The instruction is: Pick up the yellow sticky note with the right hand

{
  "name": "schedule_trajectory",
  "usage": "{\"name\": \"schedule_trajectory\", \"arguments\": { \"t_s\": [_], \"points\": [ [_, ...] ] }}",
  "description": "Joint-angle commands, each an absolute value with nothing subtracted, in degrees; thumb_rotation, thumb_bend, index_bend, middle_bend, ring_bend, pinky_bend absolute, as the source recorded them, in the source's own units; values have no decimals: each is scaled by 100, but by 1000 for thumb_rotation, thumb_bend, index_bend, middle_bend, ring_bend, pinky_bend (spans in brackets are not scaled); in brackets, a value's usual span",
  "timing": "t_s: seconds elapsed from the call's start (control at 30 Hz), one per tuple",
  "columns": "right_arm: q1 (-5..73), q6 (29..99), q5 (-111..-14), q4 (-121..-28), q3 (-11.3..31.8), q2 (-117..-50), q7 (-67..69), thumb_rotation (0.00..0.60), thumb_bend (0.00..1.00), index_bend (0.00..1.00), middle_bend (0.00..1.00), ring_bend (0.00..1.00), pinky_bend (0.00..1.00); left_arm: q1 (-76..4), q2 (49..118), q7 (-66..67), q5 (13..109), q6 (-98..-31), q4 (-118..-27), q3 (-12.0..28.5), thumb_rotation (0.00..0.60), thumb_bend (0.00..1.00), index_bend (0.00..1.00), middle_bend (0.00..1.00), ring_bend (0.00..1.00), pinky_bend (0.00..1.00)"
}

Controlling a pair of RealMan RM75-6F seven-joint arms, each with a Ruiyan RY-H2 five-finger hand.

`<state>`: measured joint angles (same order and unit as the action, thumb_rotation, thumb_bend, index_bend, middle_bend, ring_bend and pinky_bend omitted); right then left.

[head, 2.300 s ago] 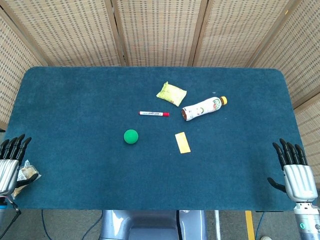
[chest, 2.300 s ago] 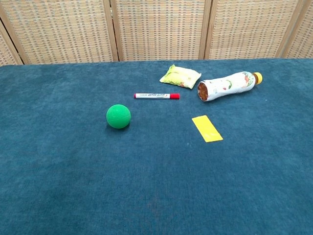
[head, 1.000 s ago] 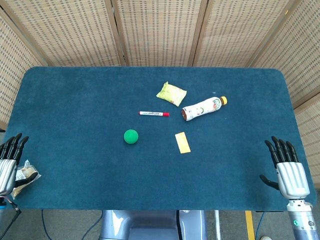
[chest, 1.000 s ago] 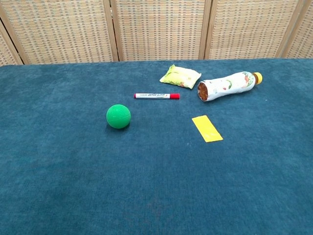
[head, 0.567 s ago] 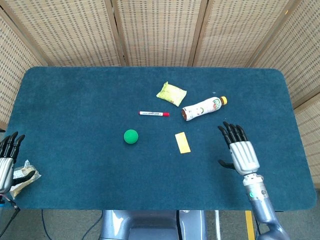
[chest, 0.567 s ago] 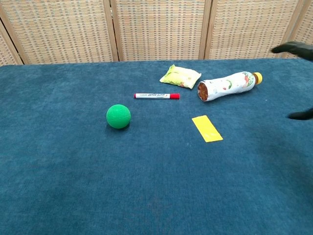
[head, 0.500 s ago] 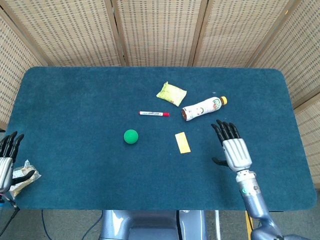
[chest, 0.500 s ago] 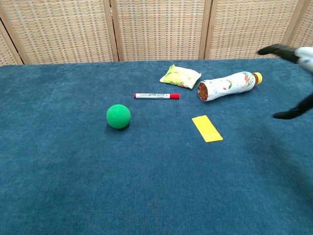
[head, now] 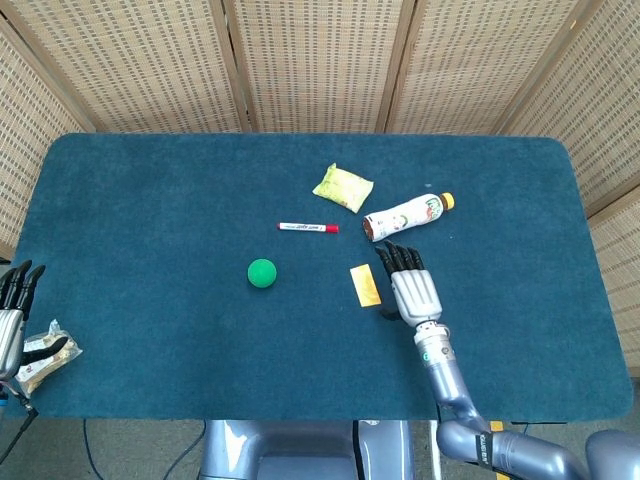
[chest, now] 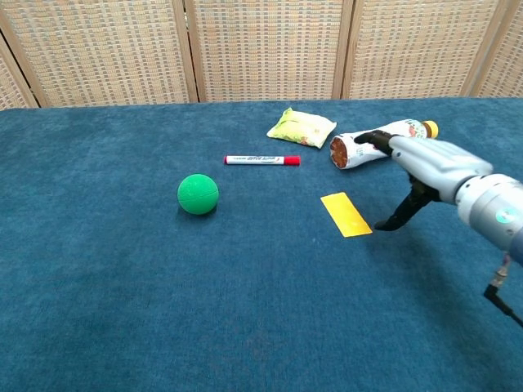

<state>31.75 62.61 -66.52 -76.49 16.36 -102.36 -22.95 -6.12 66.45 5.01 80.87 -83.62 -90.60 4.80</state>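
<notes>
Because the yellow sticky note (chest: 346, 215) lies flat on the cloth, the right hand (chest: 425, 167) hovers just right of it, released, thumb lowered toward its edge.

The head view looks steeply down from high above the near edge, far enough back to take in the whole blue table (head: 150, 200) and the wicker screen (head: 320, 60) behind it. The chest view sits way lower and closer, looking across the tabletop toward that same screen, so the near edge and both sides get cut off. Both views share the middle of the table: the green ball (head: 262, 272), the marker (head: 308, 228) and the bottle (head: 405, 216).
</notes>
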Motion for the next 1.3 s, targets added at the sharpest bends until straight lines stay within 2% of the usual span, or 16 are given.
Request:
{"name": "schedule_trajectory", "arguments": {
  "t_s": [0.03, 0.37, 1.1, 1.3],
  "points": [
    [3319, 6196, -6586, -7368, 1654, -10465, -2189, 600, 178, 63, 0, 0, 0, -623, 6651, 480, 8065, -8331, -9038, 483, 600, 128, 0, 0, 0, 90],
    [3434, 6177, -6581, -6843, 1591, -10737, -2016, 600, 178, 62, 0, 0, 0, -651, 6672, 459, 8030, -8267, -9005, 481, 600, 128, 0, 0, 0, 90],
    [3583, 6028, -6413, -6426, 1567, -10940, -1959, 600, 178, 55, 0, 0, 0, -670, 6688, 478, 7979, -8232, -8991, 483, 600, 130, 0, 0, 0, 90],
    [3626, 6292, -6630, -5958, 1543, -11212, -1808, 600, 245, 55, 0, 0, 0, -674, 6682, 472, 7995, -8219, -8993, 465, 600, 132, 0, 0, 0, 90]
  ]
}}
